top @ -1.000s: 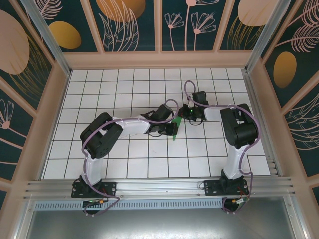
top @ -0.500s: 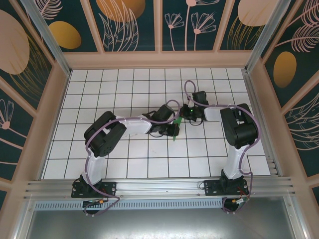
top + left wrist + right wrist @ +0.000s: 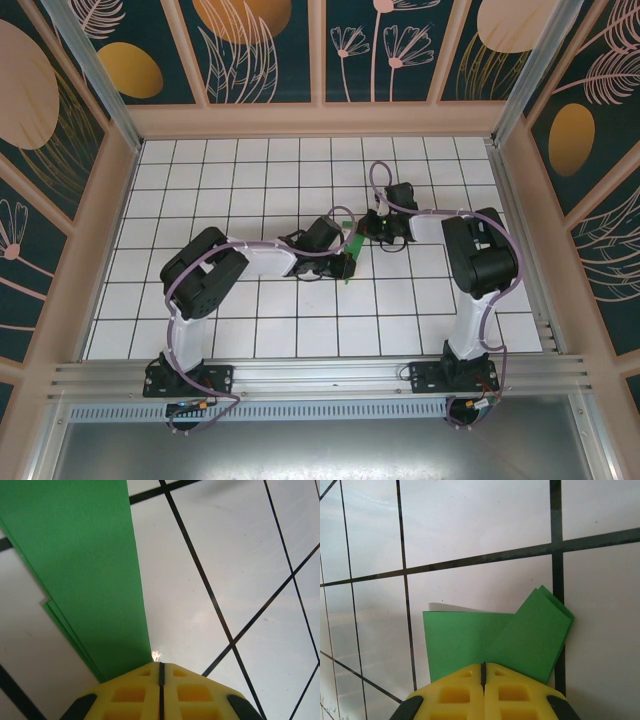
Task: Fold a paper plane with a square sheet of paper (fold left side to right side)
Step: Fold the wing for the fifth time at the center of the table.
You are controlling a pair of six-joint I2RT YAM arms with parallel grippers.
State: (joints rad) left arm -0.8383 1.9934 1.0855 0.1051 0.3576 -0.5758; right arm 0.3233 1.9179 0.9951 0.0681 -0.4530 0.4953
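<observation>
1. The paper (image 3: 349, 247), folded into a slim green strip of several layers, sits near the centre of the table (image 3: 200, 180), a little toward 3 o'clock, between the two grippers.
2. The left gripper (image 3: 161, 666) has its fingers nearly closed, apparently on one end of the strip. From the tips the paper runs off toward 11 o'clock.
3. The right gripper (image 3: 483, 666) is closed, pressing down on the other end. A layered flap angles toward 1 o'clock.
4. The paper is probably light, thin and limp. It would slide on the smooth tiles and would likely crease or tear under a hard pull.
5. The safest hold seems to be on a folded edge, where the stacked layers stiffen it, rather than on loose corners that can fan apart.
</observation>
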